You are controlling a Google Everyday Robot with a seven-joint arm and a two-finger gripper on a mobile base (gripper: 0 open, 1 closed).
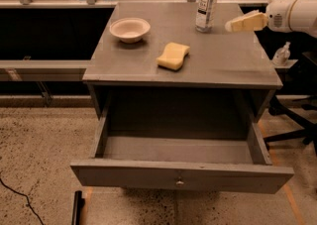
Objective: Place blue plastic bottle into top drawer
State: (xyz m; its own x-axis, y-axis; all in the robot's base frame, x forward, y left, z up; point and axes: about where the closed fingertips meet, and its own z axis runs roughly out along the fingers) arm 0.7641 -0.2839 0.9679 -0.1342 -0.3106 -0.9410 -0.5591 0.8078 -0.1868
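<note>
Speckled floor (39, 169) lies nearest, then the drawer (148, 174), pulled wide open and bare, well below and left of the gripper (246, 22). On the cabinet top (223, 65) the sponge (173, 56) sits lower left of the gripper, and the bowl (130, 29) farther left. The bottle (206, 3) stands upright just left of the gripper's tip, near but apart. The gripper holds nothing (how far open it is, I cannot tell). My judgement of the risks: a sideways approach could tip the tall, light bottle or push it off the rear edge. A shallow grip could let it slip on the way to the drawer.
</note>
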